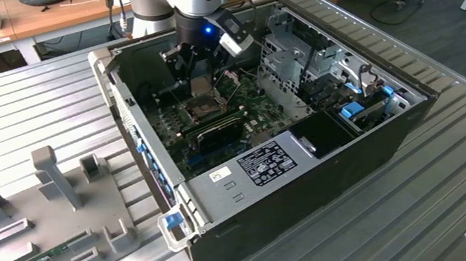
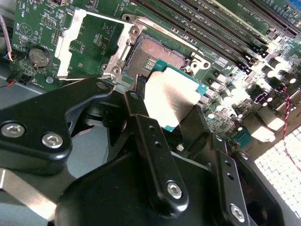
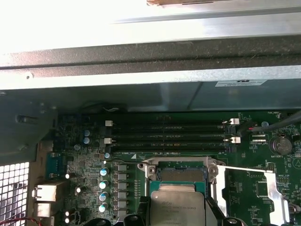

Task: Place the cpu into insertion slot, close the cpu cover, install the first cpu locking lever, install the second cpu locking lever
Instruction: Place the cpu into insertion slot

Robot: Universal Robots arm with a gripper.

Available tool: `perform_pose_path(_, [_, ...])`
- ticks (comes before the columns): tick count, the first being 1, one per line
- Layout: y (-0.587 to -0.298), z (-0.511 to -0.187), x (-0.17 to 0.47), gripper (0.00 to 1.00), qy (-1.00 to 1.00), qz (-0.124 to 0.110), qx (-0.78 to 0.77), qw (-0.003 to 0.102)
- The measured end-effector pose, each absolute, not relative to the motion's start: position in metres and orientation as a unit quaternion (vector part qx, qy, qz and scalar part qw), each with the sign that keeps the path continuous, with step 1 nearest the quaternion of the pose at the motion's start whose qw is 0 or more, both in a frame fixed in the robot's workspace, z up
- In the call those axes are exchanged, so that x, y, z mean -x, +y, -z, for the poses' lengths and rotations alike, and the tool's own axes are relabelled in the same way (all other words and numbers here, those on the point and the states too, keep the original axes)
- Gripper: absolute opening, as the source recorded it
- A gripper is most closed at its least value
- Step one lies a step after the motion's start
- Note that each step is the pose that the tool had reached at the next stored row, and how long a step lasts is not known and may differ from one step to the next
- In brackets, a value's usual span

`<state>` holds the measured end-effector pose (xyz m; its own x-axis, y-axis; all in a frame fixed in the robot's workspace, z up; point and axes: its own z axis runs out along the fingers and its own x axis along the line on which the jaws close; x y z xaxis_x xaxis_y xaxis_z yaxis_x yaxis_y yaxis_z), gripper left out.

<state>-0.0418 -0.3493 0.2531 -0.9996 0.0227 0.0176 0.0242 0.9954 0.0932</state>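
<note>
The jaws are gripping the cpu (image 2: 171,101) by its thin edges, just over the open insertion slot (image 2: 159,51), with the cpu cover (image 2: 121,47) lying flipped back beside it. The chip is looking light, stiff and breakable, so the edges are seeming the safest hold.

An open computer case (image 1: 334,184) lies on a ribbed metal surface (image 1: 432,225). On the exterior view's left of the case sits a grey fixture plate (image 1: 39,225) with upright posts, and a green memory stick (image 1: 44,259) lies on it. Behind the case stands a wooden desk (image 1: 41,17). Inside the case are long dark memory slots (image 3: 169,136), a coin battery (image 3: 281,145), a row of blue-topped capacitors (image 3: 103,183) and a white label (image 1: 266,164).
</note>
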Motion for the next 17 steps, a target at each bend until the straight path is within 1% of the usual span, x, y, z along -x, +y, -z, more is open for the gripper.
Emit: perform_pose_path(17, [-0.3493, -0.2527, 0.0418, 0.54, -0.999, 0.047, 0.024, 0.008])
